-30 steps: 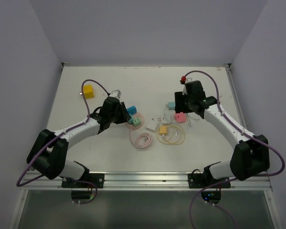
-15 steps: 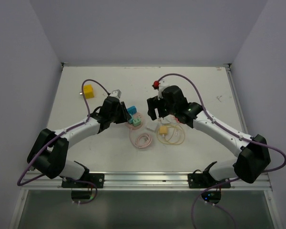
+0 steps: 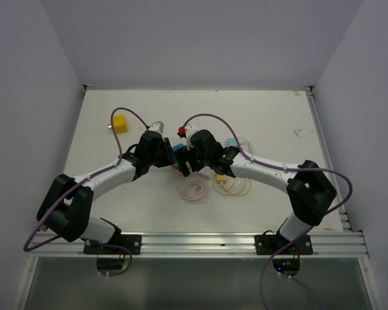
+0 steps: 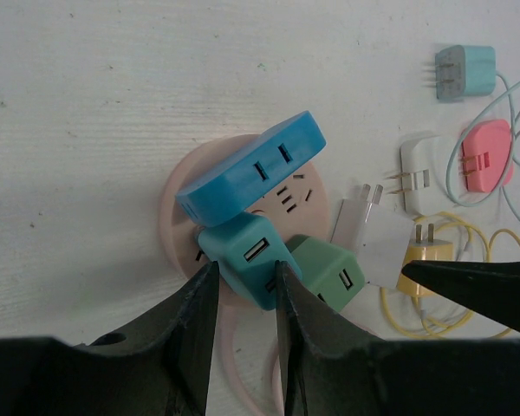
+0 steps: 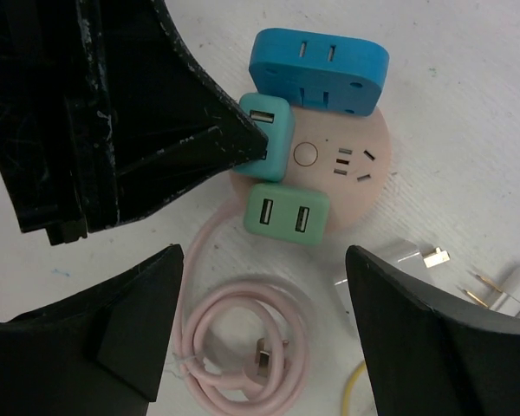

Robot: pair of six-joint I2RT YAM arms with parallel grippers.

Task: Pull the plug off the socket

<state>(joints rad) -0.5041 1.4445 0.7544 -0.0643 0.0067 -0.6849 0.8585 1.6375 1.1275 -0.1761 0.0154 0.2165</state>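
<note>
Pinching the teal plug [image 4: 243, 256] between nearly closed fingers, the left hand [image 4: 243, 299] is gripping it on both flanks at the rim of the round pink socket [image 4: 178, 199]. The right hand [image 5: 264, 260] is hanging wide open and holding nothing. Its fingers are straddling the green plug [image 5: 288, 212] and the coiled pink cable [image 5: 243, 347] just beside the socket.

The teal plug is showing no prongs and is sitting against the socket face, so the grasp is judged made and the extraction not yet done. The green plug and the blue adapter [image 4: 251, 169] are likewise sitting on the socket. A white plug [image 4: 416, 169], a pink plug [image 4: 487, 156], a pale teal plug [image 4: 468, 71] and a yellow plug [image 4: 425, 264] are lying loose on the table [image 4: 113, 87] with prongs exposed, apart from the socket.

What is remaining is the pull itself. The socket looks light, so it is likely needing restraint from the open right hand.

No brand, label or writing is proving readable. Only USB ports, slot openings and a round button are showing.
</note>
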